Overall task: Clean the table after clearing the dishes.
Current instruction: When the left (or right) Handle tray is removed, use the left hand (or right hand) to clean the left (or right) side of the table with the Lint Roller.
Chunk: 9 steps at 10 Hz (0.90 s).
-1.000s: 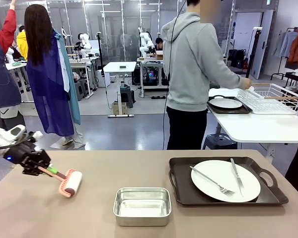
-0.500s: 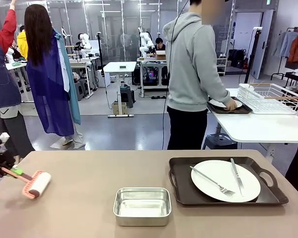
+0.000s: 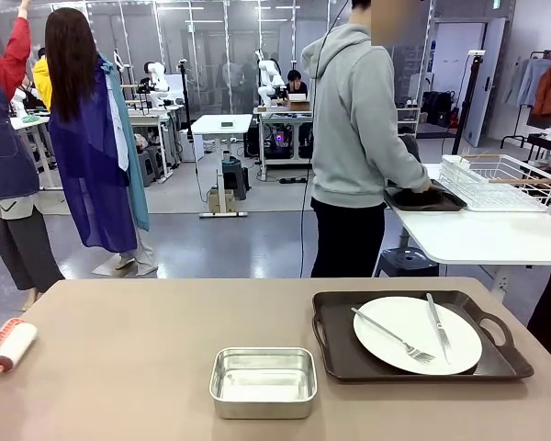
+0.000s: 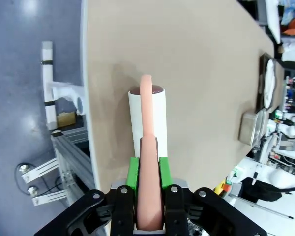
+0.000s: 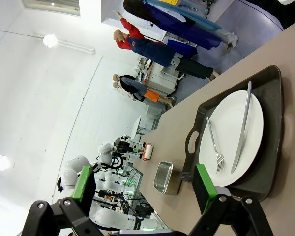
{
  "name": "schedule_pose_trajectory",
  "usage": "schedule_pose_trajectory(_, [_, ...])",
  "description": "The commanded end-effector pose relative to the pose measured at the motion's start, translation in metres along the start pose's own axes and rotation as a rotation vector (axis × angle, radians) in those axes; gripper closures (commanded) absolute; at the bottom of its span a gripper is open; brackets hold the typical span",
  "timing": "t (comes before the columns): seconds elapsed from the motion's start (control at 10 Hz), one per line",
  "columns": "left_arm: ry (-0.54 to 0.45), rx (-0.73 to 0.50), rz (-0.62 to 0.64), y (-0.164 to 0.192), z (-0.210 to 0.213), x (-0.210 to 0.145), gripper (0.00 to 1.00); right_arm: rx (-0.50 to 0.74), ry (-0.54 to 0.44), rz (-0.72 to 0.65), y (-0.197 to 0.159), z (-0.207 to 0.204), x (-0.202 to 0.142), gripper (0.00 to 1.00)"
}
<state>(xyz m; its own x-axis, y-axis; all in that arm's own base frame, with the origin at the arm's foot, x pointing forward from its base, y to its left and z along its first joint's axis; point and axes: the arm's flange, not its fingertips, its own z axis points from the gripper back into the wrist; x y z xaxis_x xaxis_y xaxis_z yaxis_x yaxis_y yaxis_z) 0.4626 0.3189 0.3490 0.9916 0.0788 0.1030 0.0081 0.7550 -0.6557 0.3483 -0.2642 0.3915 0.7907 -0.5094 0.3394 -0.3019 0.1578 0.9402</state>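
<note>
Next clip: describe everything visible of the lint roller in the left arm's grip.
The lint roller has a white, paper-like roll with a dark core end, carried in a salmon-pink, plastic-looking frame that arches over it and runs back into a handle. The left hand is shut on that handle, green pads on either side. The roll points away from the hand and appears to rest on the taupe table, near its left end.

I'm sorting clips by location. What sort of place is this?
Probably a lab or workshop hall, not a home: work tables with equipment stand on a glossy grey floor, and a wire dish rack sits on a white side table.
</note>
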Motion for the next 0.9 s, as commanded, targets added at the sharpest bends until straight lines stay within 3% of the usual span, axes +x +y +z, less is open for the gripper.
schedule_pose_trajectory(0.0, [-0.015,0.077,-0.053,-0.018,0.021,-0.019,0.8,0.007,-0.004,0.006,0.004,-0.002,-0.003,0.0])
schedule_pose_trajectory(0.5, [-0.135,0.154,-0.029,-0.094,0.059,-0.062,0.8,0.007,-0.004,0.006,0.004,-0.002,-0.003,0.0])
schedule_pose_trajectory(0.6, [-0.09,0.086,-0.06,-0.064,0.066,-0.038,0.8,0.007,-0.004,0.006,0.004,-0.002,-0.003,0.0])
schedule_pose_trajectory(0.8, [-0.09,0.086,-0.06,-0.064,0.066,-0.038,0.8,0.007,-0.004,0.006,0.004,-0.002,-0.003,0.0])
